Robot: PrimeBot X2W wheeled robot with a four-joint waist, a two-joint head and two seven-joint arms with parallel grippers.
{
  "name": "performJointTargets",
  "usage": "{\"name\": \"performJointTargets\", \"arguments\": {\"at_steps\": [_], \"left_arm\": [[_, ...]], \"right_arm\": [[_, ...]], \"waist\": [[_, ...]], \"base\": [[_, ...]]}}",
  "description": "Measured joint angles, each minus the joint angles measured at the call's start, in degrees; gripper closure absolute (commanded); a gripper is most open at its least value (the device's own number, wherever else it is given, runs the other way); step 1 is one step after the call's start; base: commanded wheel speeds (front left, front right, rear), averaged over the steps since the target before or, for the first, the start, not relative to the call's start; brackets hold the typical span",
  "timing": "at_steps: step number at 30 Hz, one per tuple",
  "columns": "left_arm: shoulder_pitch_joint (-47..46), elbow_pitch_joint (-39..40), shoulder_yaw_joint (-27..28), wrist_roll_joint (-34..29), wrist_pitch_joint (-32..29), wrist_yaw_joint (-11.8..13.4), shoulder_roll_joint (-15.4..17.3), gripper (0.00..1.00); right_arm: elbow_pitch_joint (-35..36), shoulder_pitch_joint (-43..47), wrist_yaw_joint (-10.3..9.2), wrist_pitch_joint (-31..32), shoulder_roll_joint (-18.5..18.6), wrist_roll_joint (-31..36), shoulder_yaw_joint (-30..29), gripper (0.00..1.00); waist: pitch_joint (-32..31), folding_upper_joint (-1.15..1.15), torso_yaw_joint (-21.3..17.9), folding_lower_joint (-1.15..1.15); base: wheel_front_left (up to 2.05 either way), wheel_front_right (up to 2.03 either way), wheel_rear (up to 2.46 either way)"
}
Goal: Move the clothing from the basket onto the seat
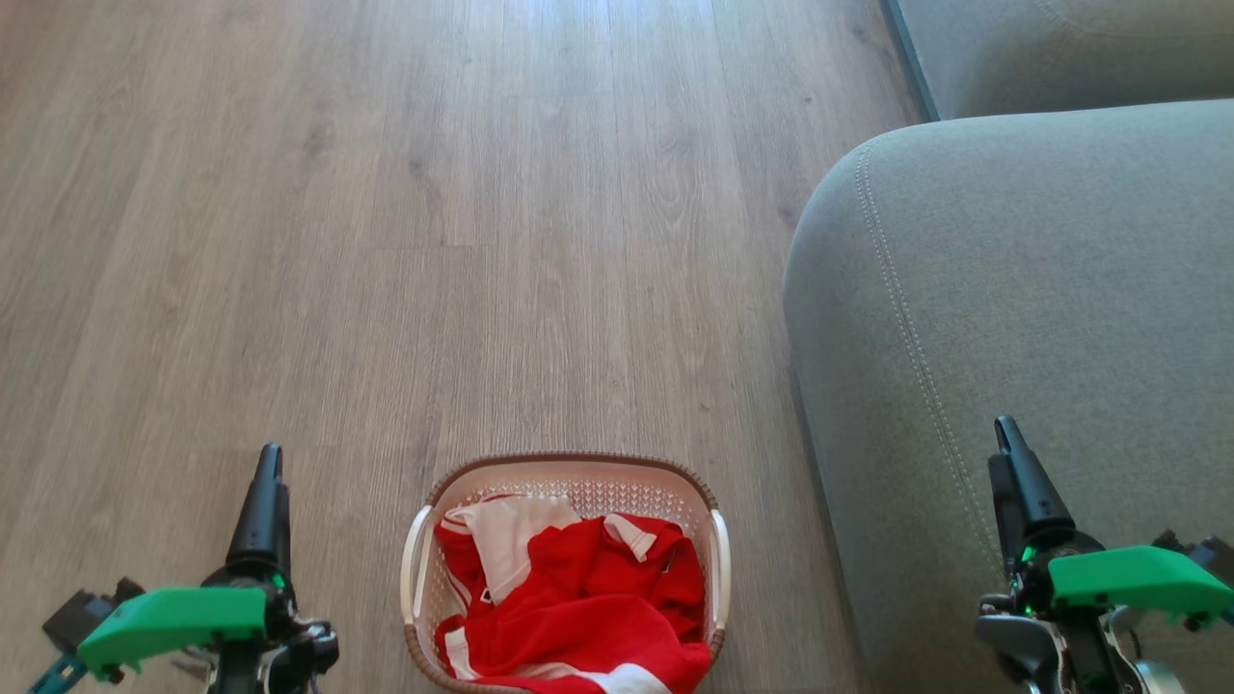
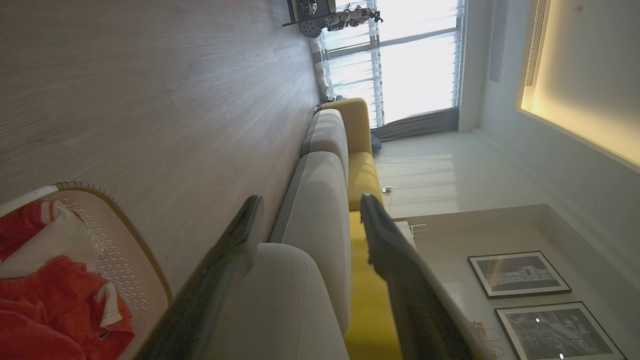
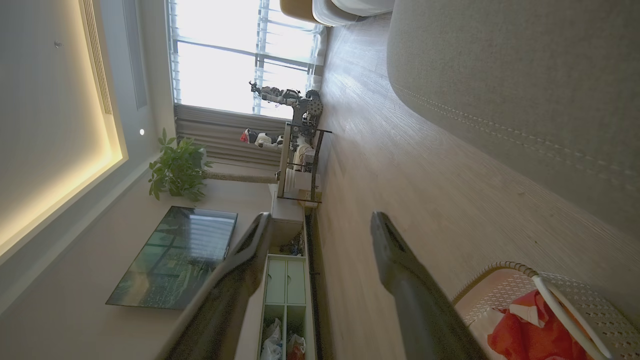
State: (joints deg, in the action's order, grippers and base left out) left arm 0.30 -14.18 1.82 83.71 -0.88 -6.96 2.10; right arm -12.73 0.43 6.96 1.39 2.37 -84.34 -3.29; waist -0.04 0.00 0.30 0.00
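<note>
The left gripper [image 2: 311,202] is shown with its two long dark fingers spread wide and nothing held between them. In the head view it is placed at the lower left, above the wooden floor [image 1: 386,241], with its fingers pointing up the picture. The right gripper [image 3: 320,217] is likewise spread wide and empty. In the head view it is placed at the lower right, over the near part of the seat [image 1: 1041,289].

Between the two grippers, at the bottom middle of the head view, the basket [image 1: 569,459] is stood on the floor, apart from both. It is oval, pinkish-beige and perforated, with a brown woven-look rim and a white handle on each side. The clothing [image 1: 598,588] is heaped inside it as crumpled red fabric with white panels and stripes.

The seat, a large grey cushion with a rounded corner and a double-stitched seam, is found near the basket's right side, with a strip of floor between them. A second grey cushion [image 1: 1060,48] is seen beyond it at the top right.

Farther off, a bright window [image 2: 415,65] and two framed pictures [image 2: 520,272] are seen from the left wrist. A television [image 3: 175,255] and a leafy plant [image 3: 177,170] are seen from the right wrist.
</note>
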Motion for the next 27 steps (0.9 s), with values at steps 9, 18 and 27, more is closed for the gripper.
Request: {"name": "performJointTargets", "arguments": {"at_steps": [9,18,27], "left_arm": [[-0.01,1.65,-1.42,-9.58,1.46,-0.01,0.4,0.0],[-0.01,2.8,-2.2,-18.44,2.96,-0.01,0.58,0.0],[-0.01,4.16,-3.31,-29.11,4.13,0.44,1.34,0.0]], "right_arm": [[1.87,0.0,0.0,-1.75,0.78,6.01,1.68,0.0],[2.69,0.01,0.0,-3.01,1.48,13.4,2.99,0.0],[3.56,0.01,0.0,-4.71,2.27,23.45,3.99,0.0]], "waist": [[-0.16,0.0,-0.07,0.0],[-0.33,0.0,-0.14,0.0],[-0.5,0.0,-0.21,0.0]], "base": [[0.0,0.0,0.0],[0.0,0.0,0.0],[0.0,0.0,0.0]]}}
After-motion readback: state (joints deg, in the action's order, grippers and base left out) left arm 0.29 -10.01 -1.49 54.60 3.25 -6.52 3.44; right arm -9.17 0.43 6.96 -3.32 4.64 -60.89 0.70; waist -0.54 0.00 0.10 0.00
